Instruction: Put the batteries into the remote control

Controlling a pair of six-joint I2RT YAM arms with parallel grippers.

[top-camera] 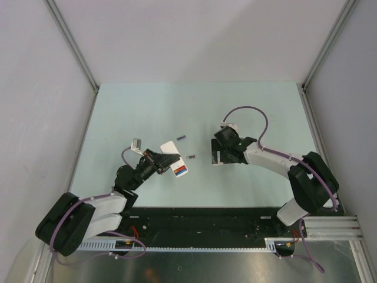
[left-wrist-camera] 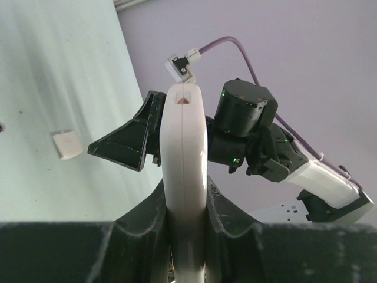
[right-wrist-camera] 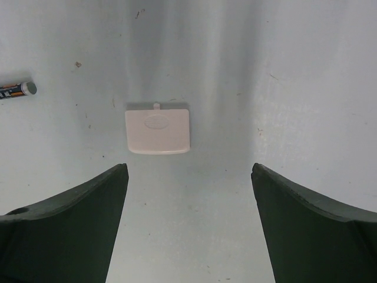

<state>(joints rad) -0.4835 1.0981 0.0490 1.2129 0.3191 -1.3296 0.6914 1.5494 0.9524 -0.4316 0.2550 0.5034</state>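
My left gripper (left-wrist-camera: pixel 184 207) is shut on the white remote control (left-wrist-camera: pixel 184 153), which shows edge-on between its jaws. From above, the remote (top-camera: pixel 170 148) lies tilted in the left gripper (top-camera: pixel 161 160), with a red and a blue battery (top-camera: pixel 181 170) sitting in its open end. A purple battery (top-camera: pixel 181 138) and a dark grey battery (top-camera: pixel 191 156) lie loose on the table nearby. My right gripper (right-wrist-camera: pixel 189 171) stands open just above the table, short of a small white battery cover (right-wrist-camera: pixel 158 131). The dark battery (right-wrist-camera: pixel 15 90) lies off to its left.
The pale green table (top-camera: pixel 259 112) is walled by grey panels on the left, back and right. The right gripper (top-camera: pixel 216 154) hovers to the right of the remote. The battery cover (left-wrist-camera: pixel 66 144) also shows in the left wrist view, near a right finger (left-wrist-camera: pixel 123 143).
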